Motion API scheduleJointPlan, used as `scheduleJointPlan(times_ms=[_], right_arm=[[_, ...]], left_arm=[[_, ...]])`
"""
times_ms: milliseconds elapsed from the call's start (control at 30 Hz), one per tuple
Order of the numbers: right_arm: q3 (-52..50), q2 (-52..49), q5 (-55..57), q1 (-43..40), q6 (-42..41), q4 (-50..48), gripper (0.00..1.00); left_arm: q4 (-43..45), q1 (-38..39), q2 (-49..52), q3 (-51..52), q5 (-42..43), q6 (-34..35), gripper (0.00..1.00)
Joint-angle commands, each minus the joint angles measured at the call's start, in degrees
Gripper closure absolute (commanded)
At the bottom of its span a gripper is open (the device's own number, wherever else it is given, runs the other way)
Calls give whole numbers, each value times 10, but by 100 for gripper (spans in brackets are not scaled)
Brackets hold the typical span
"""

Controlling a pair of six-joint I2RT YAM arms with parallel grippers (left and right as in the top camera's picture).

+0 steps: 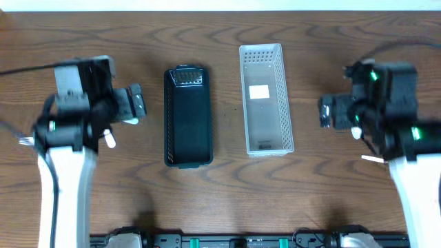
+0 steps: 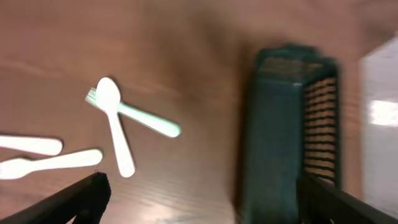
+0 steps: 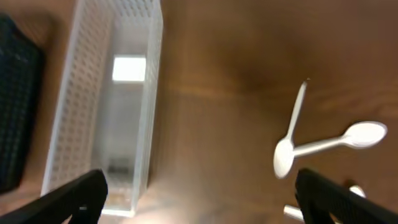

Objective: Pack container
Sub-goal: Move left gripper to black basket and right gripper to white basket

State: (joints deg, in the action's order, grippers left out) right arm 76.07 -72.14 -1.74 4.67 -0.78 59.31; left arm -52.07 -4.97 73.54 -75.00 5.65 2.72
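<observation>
Across the middle of the wooden desk (image 1: 227,182) stand two long, narrow containers side by side but apart, both running from the far edge toward the near edge. The black basket (image 1: 188,117) sits left of centre. Its slatted walls are dark and its inside shows only its own dark floor, with a ribbed patch at the far end. The white perforated basket (image 1: 265,98) stands right of centre, reaching a little closer to the far edge, and only a pale rectangular label shows on its floor. The left gripper (image 1: 134,105) hovers toward the desk's left edge, pointing at the black basket, with its jaws spread wide and holding nothing. The right gripper (image 1: 329,111) hovers toward the right edge, facing the white basket, equally wide and also holding nothing. The cutlery lies loose on the desk outside both baskets. In the left wrist view, a white spoon (image 2: 115,134) lies crossed over a green fork (image 2: 149,122), with two more white utensils (image 2: 53,162) nearer the left edge. In the right wrist view, two white spoons (image 3: 339,140) cross each other on the bare wood well to the right of the white basket.
</observation>
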Motion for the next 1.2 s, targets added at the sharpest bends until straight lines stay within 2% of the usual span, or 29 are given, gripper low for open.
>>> scheduleJointPlan(times_ms=[0,33,67,100,133,167,200,233,300,333,400,433,467,533,667,833,1167], right_arm=[[31,-59,-4,-5,7,8,1],[31,-79,-1,-5,7,0,2],[31,-94,0,-5,7,-7,8],[31,-108,0,-5,7,-14,17],[31,-123,0,-5,7,-23,25],[31,-136,0,-5,6,-30,38],[31,-150,0,-5,6,-38,53],[31,-162,0,-5,6,-47,67],[31,-185,0,-5,6,-66,87],[31,-194,0,-5,6,-74,91],[31,-214,0,-5,6,-90,94],[31,-223,0,-5,6,-96,97],[31,-234,0,-5,6,-103,99],[31,-251,0,-5,7,-111,99],[31,-284,0,-5,7,-125,99],[31,-326,-19,-5,10,-137,99],[31,-362,-134,3,48,-147,98]], left_arm=[[2,-24,42,-13,4,-10,2],[8,-30,58,-13,3,-15,2],[13,-33,72,-13,3,-17,1],[18,-35,87,-13,3,-16,5],[24,-38,104,-13,3,-16,19],[29,-38,118,-13,3,-16,28],[35,-37,136,-13,4,-16,31],[42,-37,152,-13,4,-15,39],[51,-36,183,-13,4,-14,52],[55,-36,196,-13,4,-14,59],[64,-36,228,-13,4,-14,66],[66,-36,240,-13,4,-13,74],[69,-36,256,-13,4,-12,77],[73,-36,280,-13,4,-12,86],[79,-36,313,-13,29,-12,94],[90,-25,336,-13,70,-12,94],[97,55,340,-13,70,-12,94]])
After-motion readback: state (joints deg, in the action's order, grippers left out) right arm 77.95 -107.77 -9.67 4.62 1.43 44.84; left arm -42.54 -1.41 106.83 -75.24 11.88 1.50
